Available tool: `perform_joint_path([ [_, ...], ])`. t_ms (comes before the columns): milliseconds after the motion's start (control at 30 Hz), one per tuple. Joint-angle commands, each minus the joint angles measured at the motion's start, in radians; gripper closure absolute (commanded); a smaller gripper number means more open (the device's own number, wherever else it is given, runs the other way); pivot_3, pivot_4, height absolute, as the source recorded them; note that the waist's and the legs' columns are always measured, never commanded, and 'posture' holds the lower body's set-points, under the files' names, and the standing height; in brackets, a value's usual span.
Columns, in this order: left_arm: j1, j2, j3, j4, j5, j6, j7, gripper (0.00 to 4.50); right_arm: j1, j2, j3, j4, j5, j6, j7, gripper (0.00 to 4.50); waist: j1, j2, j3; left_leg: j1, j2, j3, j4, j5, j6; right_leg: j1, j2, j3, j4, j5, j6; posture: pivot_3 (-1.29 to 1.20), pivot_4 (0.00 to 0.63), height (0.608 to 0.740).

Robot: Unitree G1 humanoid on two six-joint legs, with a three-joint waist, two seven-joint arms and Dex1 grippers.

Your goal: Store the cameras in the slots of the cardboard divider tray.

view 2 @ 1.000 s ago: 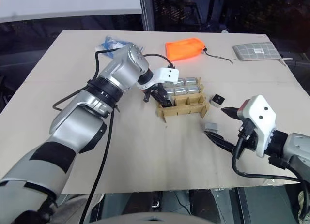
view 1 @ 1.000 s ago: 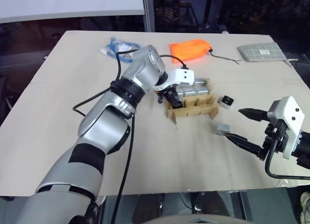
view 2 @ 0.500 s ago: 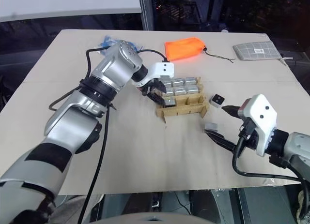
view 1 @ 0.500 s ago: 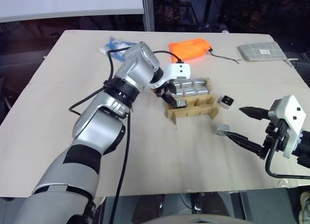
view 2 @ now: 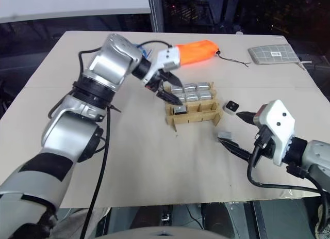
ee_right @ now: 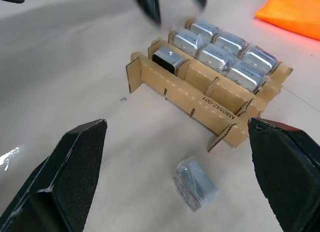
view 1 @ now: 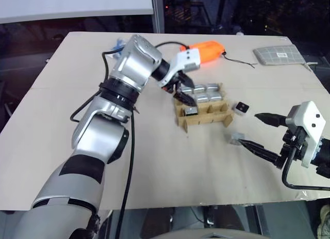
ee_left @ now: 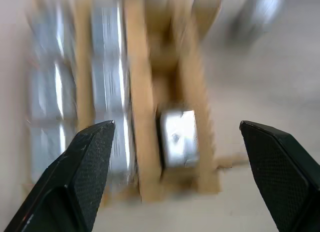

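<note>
The cardboard divider tray (view 1: 209,118) stands mid-table. Silver cameras fill its two far rows (view 1: 205,93). One more camera (view 1: 191,111) sits in the left slot of the near row, also seen in the left wrist view (ee_left: 179,138). My left gripper (view 1: 182,92) hangs open and empty just above the tray's left end. Right of the tray lie two loose cameras: one with a black lens face (view 1: 241,108) and a grey one (view 1: 236,139). My right gripper (view 1: 248,128) is open, its fingers well above the table, the grey camera (ee_right: 195,184) lying below and beyond them.
An orange pouch (view 1: 205,49) with a cord lies behind the tray, partly behind my left hand. A grey checked pad (view 1: 278,55) is at the far right corner. A blue-and-white packet (view 1: 119,44) peeks out behind my left arm.
My left gripper opened, left a camera in the near-left slot, then rose and drew back above the tray. The right arm stayed still.
</note>
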Motion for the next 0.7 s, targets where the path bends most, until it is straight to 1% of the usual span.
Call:
perform_joint_path([
  [33, 0.057, 0.031, 0.136, -0.109, -0.137, 0.02, 0.01, 0.34, 0.011, 0.008, 0.018, 0.016, -0.031, -0.034, 0.031, 0.0, -0.001, 0.0, 0.0, 0.0, 0.0, 0.0, 0.0, 0.0, 0.0, 0.0, 0.0, 0.0, 0.0, 0.0, 0.0, 0.0, 0.15, 0.74],
  [100, 0.131, 0.063, 0.208, -0.175, -0.214, -0.02, -0.012, 0.34, 0.021, 0.013, 0.042, 0.048, -0.061, -0.055, 0.066, 0.0, -0.005, 0.001, 0.0, 0.001, 0.0, 0.001, 0.0, 0.0, 0.0, 0.0, 0.0, 0.001, 0.001, 0.0, 0.0, 0.0, 0.15, 0.74],
  [167, 0.25, 0.131, 0.282, -0.261, -0.284, -0.025, -0.035, 0.34, 0.035, 0.0, 0.1, 0.117, -0.136, -0.101, 0.138, 0.0, -0.009, 0.001, 0.0, 0.003, 0.0, 0.002, 0.0, 0.0, -0.001, 0.0, 0.001, 0.002, 0.002, 0.0, 0.0, 0.0, 0.15, 0.74],
  [300, 0.43, 0.229, 0.36, -0.403, -0.388, 0.005, -0.03, 0.34, 0.003, 0.005, 0.182, 0.237, -0.23, -0.186, 0.238, 0.0, -0.021, 0.001, 0.0, 0.004, 0.0, 0.004, -0.001, 0.001, -0.001, 0.0, 0.001, 0.004, 0.003, 0.0, 0.0, 0.0, 0.15, 0.74],
  [400, 0.569, 0.277, 0.447, -0.508, -0.471, 0.012, 0.0, 0.34, -0.052, 0.006, 0.252, 0.341, -0.294, -0.244, 0.316, 0.0, -0.014, 0.001, 0.0, 0.005, 0.001, 0.003, 0.0, 0.001, -0.001, 0.002, 0.0, 0.003, 0.003, 0.0, 0.0, 0.0, 0.15, 0.74],
  [533, 0.729, 0.332, 0.546, -0.633, -0.569, 0.039, 0.042, 0.34, -0.144, 0.017, 0.332, 0.483, -0.366, -0.311, 0.407, 0.0, -0.009, 0.0, 0.0, 0.009, 0.001, 0.004, 0.0, 0.001, -0.001, 0.006, -0.001, 0.003, 0.002, 0.0, 0.0, 0.0, 0.15, 0.74],
  [600, 0.82, 0.365, 0.583, -0.697, -0.602, 0.041, 0.057, 0.34, -0.188, 0.02, 0.37, 0.547, -0.394, -0.333, 0.457, 0.0, -0.006, 0.0, 0.0, 0.01, 0.001, 0.005, -0.001, 0.001, -0.001, 0.006, -0.001, 0.004, 0.002, 0.0, 0.0, 0.0, 0.15, 0.74],
  [700, 0.912, 0.391, 0.624, -0.771, -0.648, 0.035, 0.088, 0.34, -0.237, 0.032, 0.412, 0.624, -0.429, -0.359, 0.512, 0.0, 0.001, 0.001, 0.0, 0.012, 0.001, 0.005, -0.002, 0.001, -0.001, 0.007, -0.001, 0.004, 0.003, 0.0, 0.0, 0.0, 0.15, 0.74],
])
